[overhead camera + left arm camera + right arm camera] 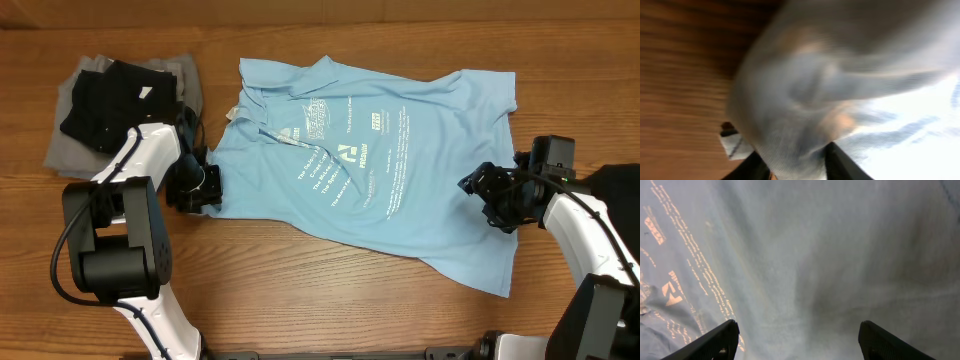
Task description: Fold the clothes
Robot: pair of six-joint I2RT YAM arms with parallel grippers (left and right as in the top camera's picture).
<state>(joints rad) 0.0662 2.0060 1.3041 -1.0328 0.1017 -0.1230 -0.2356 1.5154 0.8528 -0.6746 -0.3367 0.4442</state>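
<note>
A sky-blue shirt [400, 170] lies spread print-side up on the table [300, 300], with a gripper at each side edge.
The left gripper [205, 188] is closing on bunched cloth at the collar-side edge, likely to start a fold. The right gripper [475, 188] hangs spread wide over the opposite edge, holding nothing. The white printed lettering is too small to read. Black and grey garments [120, 105] are stacked apart.

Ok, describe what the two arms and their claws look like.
The left arm and right arm have rounded white links with black cylindrical joints. A black cable loops beside the left arm's base. The left claw and right claw are black, with two dark, tapered fingers each.
</note>
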